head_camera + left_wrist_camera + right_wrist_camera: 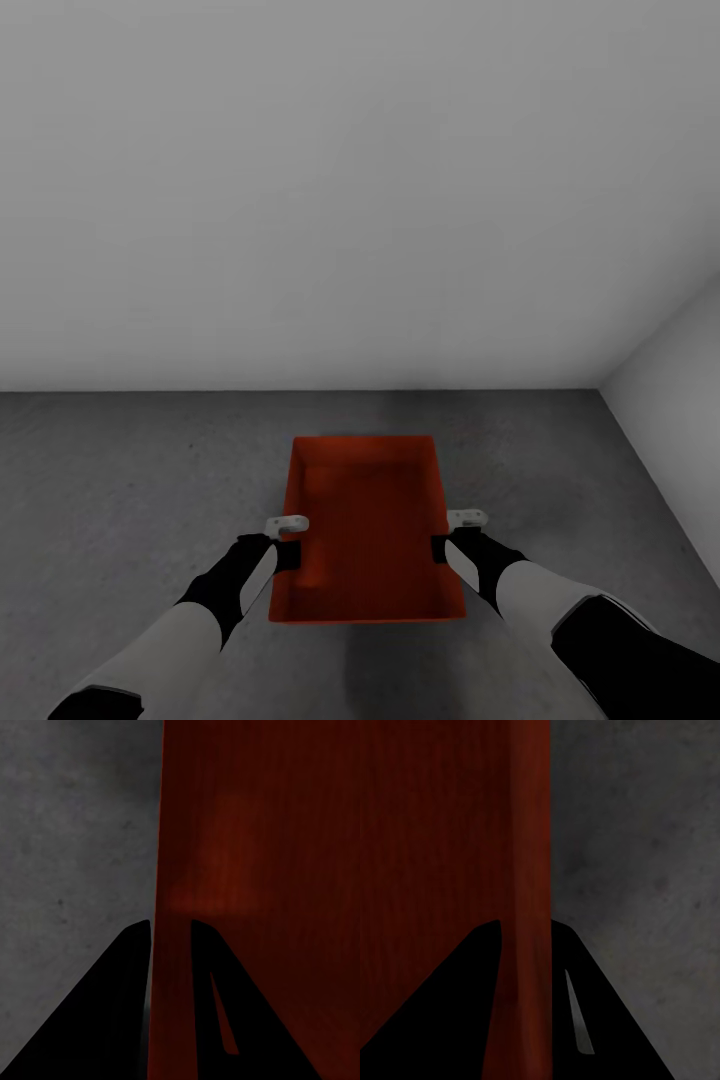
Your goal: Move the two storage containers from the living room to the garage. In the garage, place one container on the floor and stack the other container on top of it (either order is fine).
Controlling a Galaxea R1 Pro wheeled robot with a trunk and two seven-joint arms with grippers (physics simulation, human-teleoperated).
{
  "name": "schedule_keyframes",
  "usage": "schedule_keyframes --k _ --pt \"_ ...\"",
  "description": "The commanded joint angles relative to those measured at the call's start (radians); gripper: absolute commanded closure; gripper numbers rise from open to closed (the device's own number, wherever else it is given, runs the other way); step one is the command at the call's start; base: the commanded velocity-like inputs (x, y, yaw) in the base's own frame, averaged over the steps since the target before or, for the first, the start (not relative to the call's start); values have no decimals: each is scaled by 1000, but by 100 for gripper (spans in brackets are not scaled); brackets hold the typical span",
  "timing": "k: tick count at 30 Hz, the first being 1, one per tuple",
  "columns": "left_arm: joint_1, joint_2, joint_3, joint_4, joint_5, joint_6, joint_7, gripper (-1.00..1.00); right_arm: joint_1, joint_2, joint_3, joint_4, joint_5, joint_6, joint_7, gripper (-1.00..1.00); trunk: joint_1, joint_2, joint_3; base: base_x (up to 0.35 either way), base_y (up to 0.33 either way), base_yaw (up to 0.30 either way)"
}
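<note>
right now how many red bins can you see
1: a storage container held over the grey floor, left hand and right hand clamping its side walls. No second one is nested inside.

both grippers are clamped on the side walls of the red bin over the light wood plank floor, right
Not quite. The left gripper and right gripper do clamp the red bin by its side walls, but the head view shows dark grey concrete floor under it, not wood planks.

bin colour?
Red-orange bin, plain, no pattern. Head view shows it best.
</note>
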Motion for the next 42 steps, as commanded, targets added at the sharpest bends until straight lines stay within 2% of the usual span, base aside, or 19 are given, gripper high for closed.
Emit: schedule_keyframes --k 1,8,18,30,36,42 --pt "0 2 21 0 -15 10 52 100 -1 -5 -27 -4 31 4 -11 100 4 -8 -4 0 0 0" --pt "0 2 21 0 -15 10 52 100 -1 -5 -27 -4 31 4 -11 100 4 -8 -4 0 0 0" --pt "0 2 21 0 -15 10 52 100 -1 -5 -27 -4 31 4 -11 100 42 -78 -35 0 0 0" --pt "0 2 21 0 -15 10 54 100 -1 -5 -27 -4 31 4 -11 100 42 -78 -35 0 0 0" --pt "0 2 21 0 -15 10 54 100 -1 -5 -27 -4 31 4 -11 100 65 -120 -54 0 0 0" --pt "0 2 21 0 -15 10 54 100 -1 -5 -27 -4 31 4 -11 100 65 -120 -54 0 0 0"
